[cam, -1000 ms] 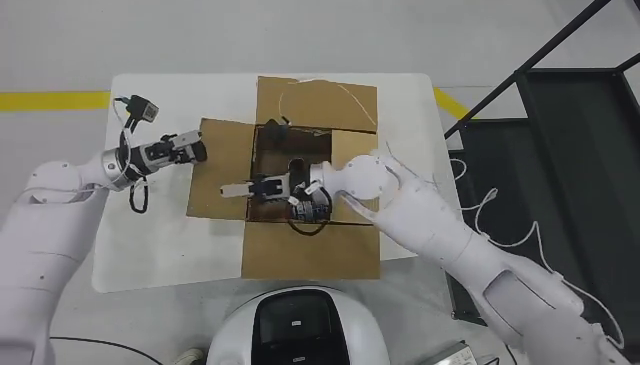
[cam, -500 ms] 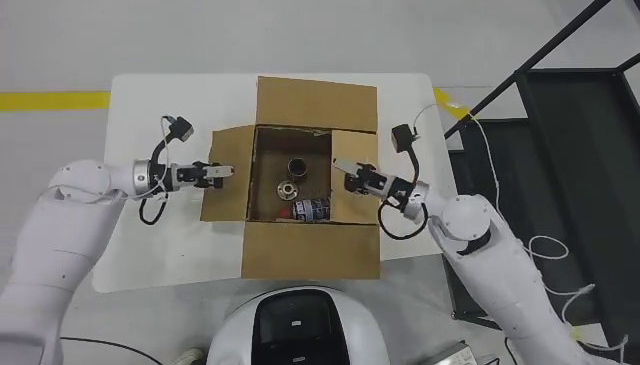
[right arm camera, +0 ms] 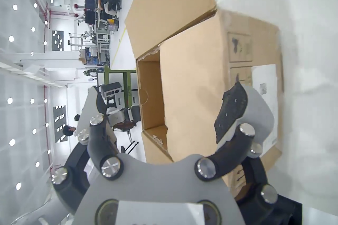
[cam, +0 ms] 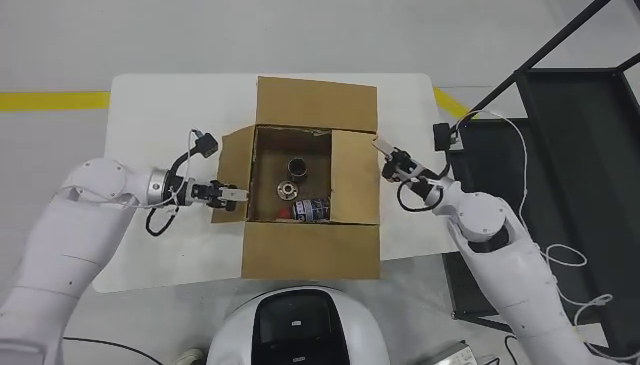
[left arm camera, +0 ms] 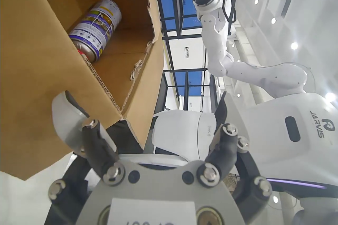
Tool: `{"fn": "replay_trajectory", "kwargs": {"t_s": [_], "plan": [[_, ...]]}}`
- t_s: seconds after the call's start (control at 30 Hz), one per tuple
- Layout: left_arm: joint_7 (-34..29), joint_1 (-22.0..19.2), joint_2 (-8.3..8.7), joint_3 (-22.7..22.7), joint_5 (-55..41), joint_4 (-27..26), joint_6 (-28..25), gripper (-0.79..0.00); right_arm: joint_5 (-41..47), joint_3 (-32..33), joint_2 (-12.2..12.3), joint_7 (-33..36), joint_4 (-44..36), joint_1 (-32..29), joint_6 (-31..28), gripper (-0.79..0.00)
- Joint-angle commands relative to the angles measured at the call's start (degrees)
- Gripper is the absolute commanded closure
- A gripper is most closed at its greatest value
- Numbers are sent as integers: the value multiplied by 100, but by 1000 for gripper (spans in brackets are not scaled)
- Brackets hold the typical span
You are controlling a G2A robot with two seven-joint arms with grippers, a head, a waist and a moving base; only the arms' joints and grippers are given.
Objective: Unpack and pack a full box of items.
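Withdrawn from the box [cam: 312, 101], right hand [cam: 384, 156] gapes empty; left hand [cam: 238, 193] open at left flap [cam: 232, 161].

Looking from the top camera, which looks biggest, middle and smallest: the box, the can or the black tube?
1. Cardboard box
2. Can, lying down
3. Black tube: just its round end shows, so can versus tube is unsure
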Motion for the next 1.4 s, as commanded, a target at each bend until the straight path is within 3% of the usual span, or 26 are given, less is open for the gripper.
{"fn": "replay_trajectory", "kwargs": {"t_s": [0.0,0.5,0.63,0.83,0.93,1.17,1.37], "plan": [[-36,-24,-8,58,27,-7,37,-785,6,-12,-11,-72,65,33,67,-785],[-132,-255,-132,439,-223,38,133,-785,196,-282,-117,21,826,716,-74,-785],[-205,-412,-112,223,-662,37,206,-785,78,-113,-95,-58,622,550,-129,-785],[-130,-603,-33,-277,-1137,-382,131,-785,62,217,-45,81,15,62,-322,-785],[13,-696,-68,-253,-1100,-594,61,-785,198,397,-18,356,-303,-191,-579,-785],[939,-1145,-392,521,-546,-674,32,-785,378,960,48,756,-898,-818,-950,-785],[2038,-1555,-816,1312,-138,-210,-40,-785,576,1288,58,751,-1206,-1312,-1087,-785]]}}
